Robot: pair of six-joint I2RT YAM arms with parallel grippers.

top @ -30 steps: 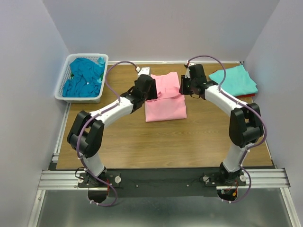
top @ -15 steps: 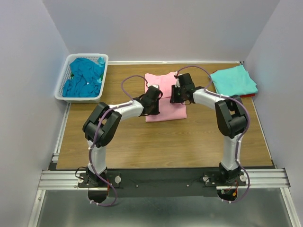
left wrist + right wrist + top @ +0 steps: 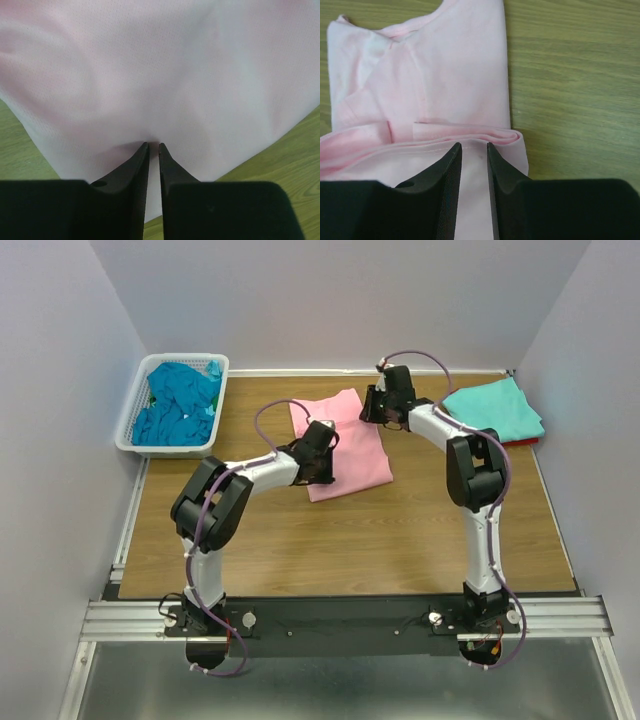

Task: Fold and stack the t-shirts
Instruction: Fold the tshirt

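Top external: fixed, high behind arm bases (image 3: 205, 615), facing down and forward, far enough for whole table (image 3: 300, 540). Left wrist: very close above pink t-shirt (image 3: 160, 75), facing down. Right wrist: close, tilted down along same shirt's fold. All three share that shirt.

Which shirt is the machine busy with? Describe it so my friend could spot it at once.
On the wooden table, look at the far middle, between the white basket on the left and the aqua t-shirt on the right. The pink t-shirt lies there, the only pink one, with the left arm's jaws pinched on it.
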